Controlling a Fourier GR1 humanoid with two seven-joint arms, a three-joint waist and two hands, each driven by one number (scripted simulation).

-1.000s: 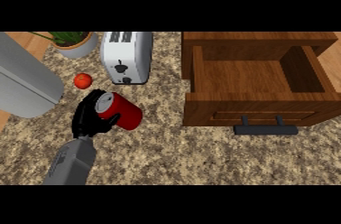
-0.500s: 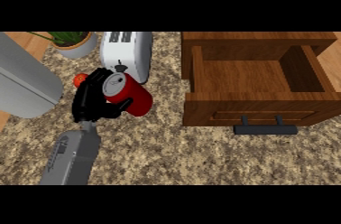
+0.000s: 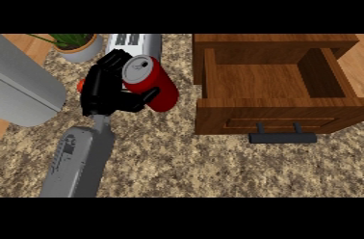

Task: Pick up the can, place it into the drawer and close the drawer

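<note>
**Open counter between hand and drawer**

Right of the left hand's fingers (image 3: pixel 107 72), curled round the can (image 3: pixel 150 84), bare counter (image 3: pixel 185 161) runs to the open drawer (image 3: pixel 274 81), its inside bare. Just beyond the fingers stand a toaster (image 3: pixel 135 40) and potted plant (image 3: pixel 74 45); the drawer's wall rises between.

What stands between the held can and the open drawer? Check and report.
Nothing visible does. The left hand holds the red can above the counter, left of the open drawer. Only bare counter and the drawer's own left wall lie between; its inside looks empty.
</note>
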